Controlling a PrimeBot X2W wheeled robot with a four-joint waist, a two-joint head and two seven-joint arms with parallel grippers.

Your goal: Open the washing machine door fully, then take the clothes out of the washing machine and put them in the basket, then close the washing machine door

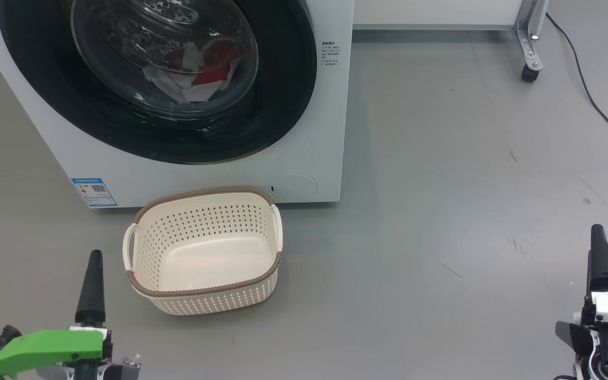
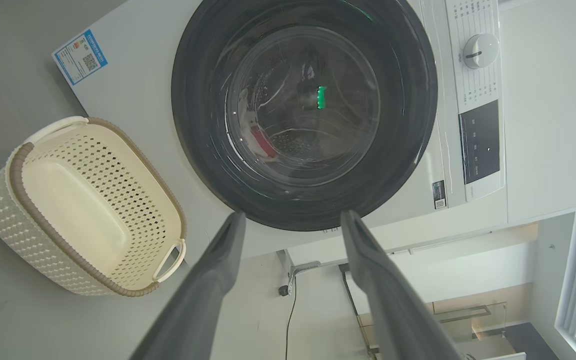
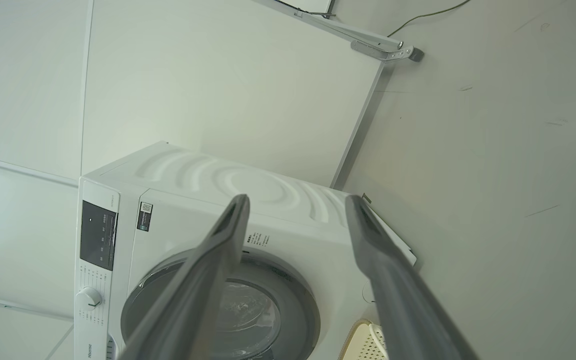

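Observation:
The white washing machine [image 1: 330,132] stands at the upper left of the head view, and its black-rimmed washing machine door [image 1: 283,105] sits flush against the front. Through the glass I see the red and white clothes [image 1: 209,68] lying in the drum. Just in front of the machine, the cream basket [image 1: 209,301] rests on the floor with nothing in it. My left gripper [image 2: 293,215] is open and points at the door from a distance; one of its fingers [image 1: 92,285] shows left of the basket. My right gripper [image 3: 298,200] is open too, its finger [image 1: 599,258] far off at the lower right.
Grey floor [image 1: 441,211] stretches to the right of the machine. A metal frame leg on a caster [image 1: 530,53] and a black cable [image 1: 594,100] lie at the back right. The machine's control panel with a dial [image 2: 478,50] sits above the door.

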